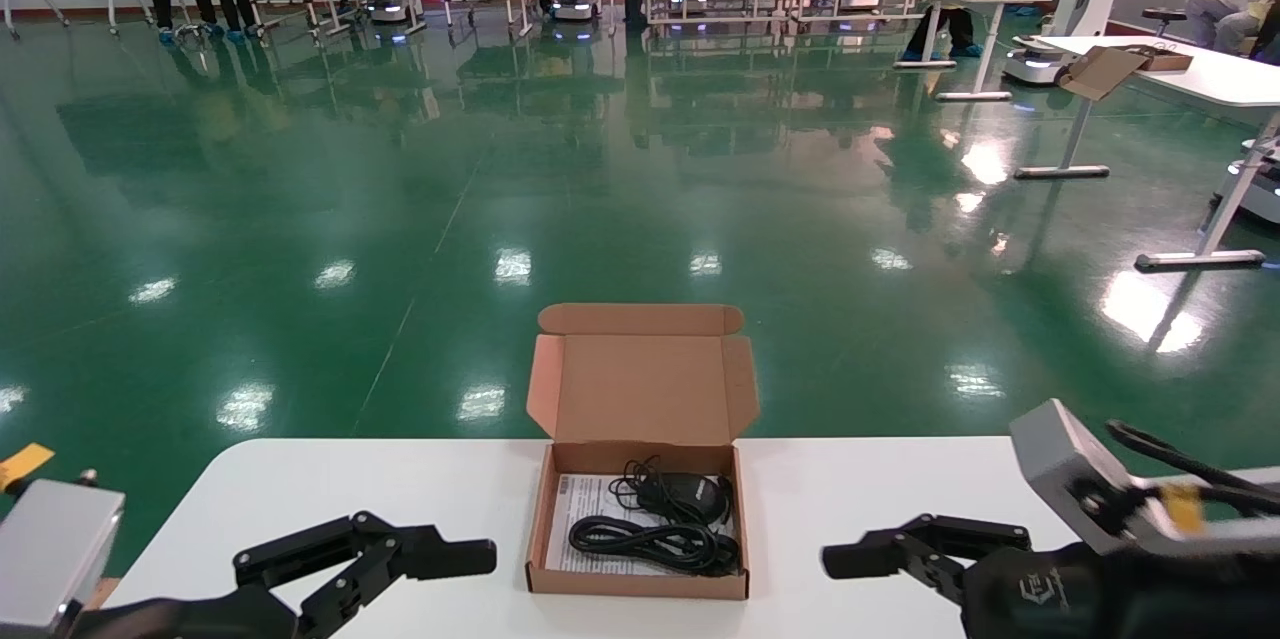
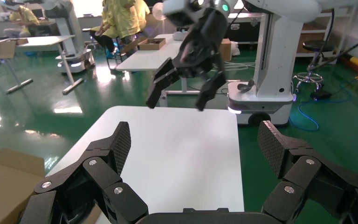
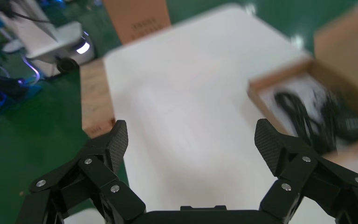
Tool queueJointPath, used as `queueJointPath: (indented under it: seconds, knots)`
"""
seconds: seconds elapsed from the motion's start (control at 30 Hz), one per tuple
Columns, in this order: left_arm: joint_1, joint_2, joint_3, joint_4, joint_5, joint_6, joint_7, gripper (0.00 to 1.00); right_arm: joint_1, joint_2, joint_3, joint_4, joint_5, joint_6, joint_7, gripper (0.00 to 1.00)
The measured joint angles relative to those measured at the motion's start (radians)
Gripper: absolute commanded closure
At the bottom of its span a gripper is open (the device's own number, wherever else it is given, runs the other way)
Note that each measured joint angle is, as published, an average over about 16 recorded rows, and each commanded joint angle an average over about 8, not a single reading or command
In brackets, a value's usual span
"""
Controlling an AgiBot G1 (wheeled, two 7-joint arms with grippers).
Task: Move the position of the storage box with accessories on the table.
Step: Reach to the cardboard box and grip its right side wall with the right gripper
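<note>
White table [image 1: 300, 489] across the near foreground, green floor beyond. Brown storage box [image 1: 637, 581] at the middle of the table near its far edge, lid flipped open and standing upright at the back. Inside — a white paper sheet [image 1: 585, 504] flat on the bottom, a coiled black cable [image 1: 650, 541] on top of it, a small black mouse-like device [image 1: 683, 492] just behind the coil. Left gripper [image 1: 445, 559] high over the table to the left of the box, fingers spread wide, holding nothing. Right gripper [image 1: 860, 559] likewise to the right of the box — spread wide, empty.
</note>
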Motion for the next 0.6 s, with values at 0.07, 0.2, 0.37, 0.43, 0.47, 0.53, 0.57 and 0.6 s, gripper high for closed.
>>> queueJointPath:
  seconds: [0.07, 0.2, 0.37, 0.43, 0.47, 0.53, 0.57, 0.6]
  knots:
    - [0.000, 0.000, 0.000, 0.000, 0.000, 0.000, 0.000, 0.00, 0.041, -0.018, -0.044, -0.052, -0.026, 0.001, 0.036, 0.00]
    - [0.000, 0.000, 0.000, 0.000, 0.000, 0.000, 0.000, 0.00, 0.108, -0.054, -0.111, -0.154, -0.059, 0.002, 0.074, 0.00]
    - [0.000, 0.000, 0.000, 0.000, 0.000, 0.000, 0.000, 0.00, 0.163, -0.094, -0.165, -0.265, -0.076, 0.003, 0.085, 0.00]
    - [0.000, 0.000, 0.000, 0.000, 0.000, 0.000, 0.000, 0.00, 0.177, -0.106, -0.178, -0.299, -0.077, 0.004, 0.085, 0.00]
    - [0.000, 0.000, 0.000, 0.000, 0.000, 0.000, 0.000, 0.00, 0.183, -0.111, -0.182, -0.314, -0.076, 0.004, 0.084, 0.00]
    - [0.000, 0.000, 0.000, 0.000, 0.000, 0.000, 0.000, 0.00, 0.191, -0.118, -0.189, -0.340, -0.073, 0.007, 0.086, 0.00]
    - [0.000, 0.000, 0.000, 0.000, 0.000, 0.000, 0.000, 0.00, 0.194, -0.121, -0.192, -0.352, -0.071, 0.008, 0.089, 0.00]
    - [0.000, 0.000, 0.000, 0.000, 0.000, 0.000, 0.000, 0.00, 0.197, -0.123, -0.194, -0.364, -0.068, 0.010, 0.095, 0.00]
